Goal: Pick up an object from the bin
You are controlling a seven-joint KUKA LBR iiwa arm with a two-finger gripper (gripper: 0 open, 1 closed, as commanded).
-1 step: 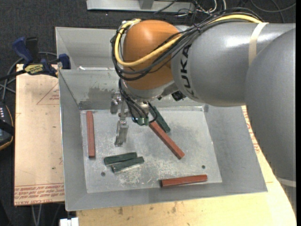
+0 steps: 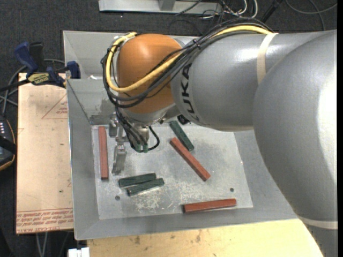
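Note:
My gripper [image 2: 129, 151] hangs below the orange wrist cover in the left half of the bin. Its fingers stand apart and open, with nothing visible between them. The grey left finger [image 2: 118, 161] reaches down close to the bin floor, just right of a long red stick [image 2: 103, 153] that lies along the left wall. Two dark green sticks [image 2: 141, 183] lie side by side just below the gripper. A second red stick [image 2: 189, 158] lies diagonally to its right.
A dark green stick [image 2: 182, 136] lies partly hidden under the arm, above the diagonal red one. A third red stick [image 2: 209, 205] rests near the bin's front wall. The large arm covers the bin's right and back parts.

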